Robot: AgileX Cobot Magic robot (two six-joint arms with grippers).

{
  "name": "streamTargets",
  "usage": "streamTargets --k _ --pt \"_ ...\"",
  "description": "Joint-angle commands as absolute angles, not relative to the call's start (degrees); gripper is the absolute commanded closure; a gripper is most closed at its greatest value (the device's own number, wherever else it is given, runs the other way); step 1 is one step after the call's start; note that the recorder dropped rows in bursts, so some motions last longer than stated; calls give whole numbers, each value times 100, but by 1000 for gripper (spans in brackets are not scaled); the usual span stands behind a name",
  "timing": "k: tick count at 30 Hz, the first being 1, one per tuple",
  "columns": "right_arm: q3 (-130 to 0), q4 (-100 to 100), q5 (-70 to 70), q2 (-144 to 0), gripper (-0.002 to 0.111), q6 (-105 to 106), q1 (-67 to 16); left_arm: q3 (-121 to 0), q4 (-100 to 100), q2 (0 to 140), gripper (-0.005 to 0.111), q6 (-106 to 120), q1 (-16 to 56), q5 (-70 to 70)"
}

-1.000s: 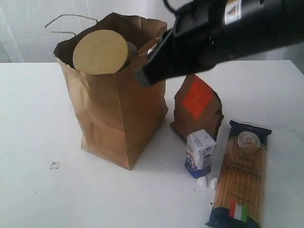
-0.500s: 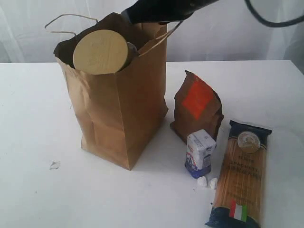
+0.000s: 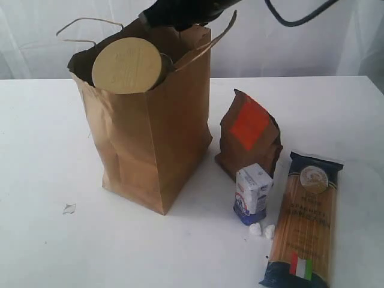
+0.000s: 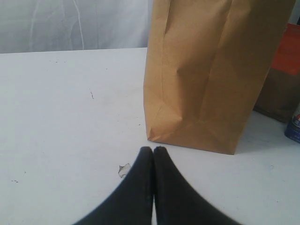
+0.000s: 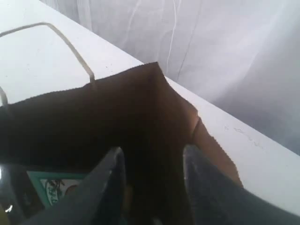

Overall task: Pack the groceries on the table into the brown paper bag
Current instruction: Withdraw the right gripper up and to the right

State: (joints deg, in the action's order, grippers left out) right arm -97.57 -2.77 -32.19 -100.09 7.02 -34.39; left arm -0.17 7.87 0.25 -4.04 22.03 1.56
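Hovering over the top of the brown paper bag (image 3: 150,138) with the right gripper (image 5: 150,187), jaws spread, nothing between them. Resting the left gripper (image 4: 153,151) low over the table (image 4: 56,103) near the bag, tips pressed together. Standing beside the bag, the brown pouch (image 3: 249,141): probably soft, crumpling easily, so gripping its folded top seeming best. Since a second ago, swinging the right gripper from before the pouch, further left.
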Motion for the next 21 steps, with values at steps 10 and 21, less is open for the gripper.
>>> streamTargets --k 10,21 --pt "-7350 -1125 -3099 -6631 68 378 -3419 0 782 0 107 -403 2193 157" --pt "-5267 -1254 -5319 -4106 68 0 -3419 0 782 0 107 -403 2193 157"
